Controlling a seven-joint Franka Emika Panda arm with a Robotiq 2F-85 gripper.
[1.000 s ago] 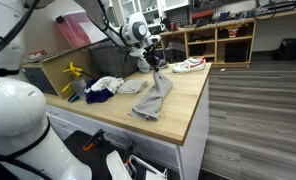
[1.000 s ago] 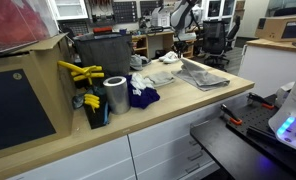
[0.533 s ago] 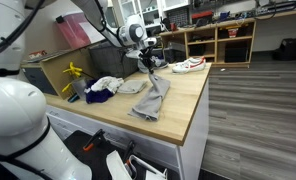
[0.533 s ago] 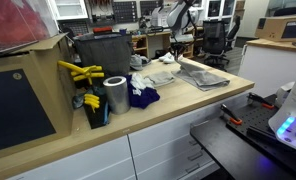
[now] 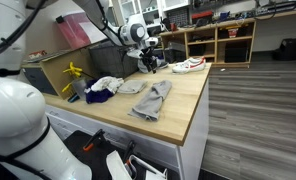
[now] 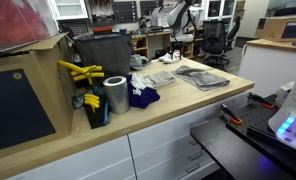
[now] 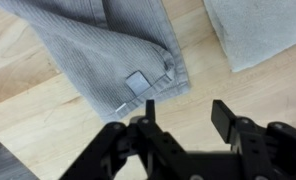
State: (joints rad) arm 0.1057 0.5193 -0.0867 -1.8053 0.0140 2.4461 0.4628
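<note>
Pincer (image 7: 183, 118): partly open, nothing between the two fingers, nothing held.
Pincer spot: hangs just over the corner of the towel (image 7: 108, 50), not touching it.
Towel: grey, lying flat on the table (image 7: 28, 115), folded over at the corner.
Tag (image 7: 136, 83): small pale square sewn near the towel's hem, right by the corner.
Towel from farther off: a long grey strip in both exterior views (image 5: 153, 98), one end under the pincer, the other end near the table's front edge.
Cloth (image 7: 253, 30): also grey, just beside the towel, with a strip of bare wood between them.
Blue rag (image 6: 141, 97): past the cloth, bunched up.
Can (image 6: 115, 95): shiny, upright, next to the blue rag.
Shoe (image 5: 188, 65): white with red, at the far end of the table, beyond the pincer.
</note>
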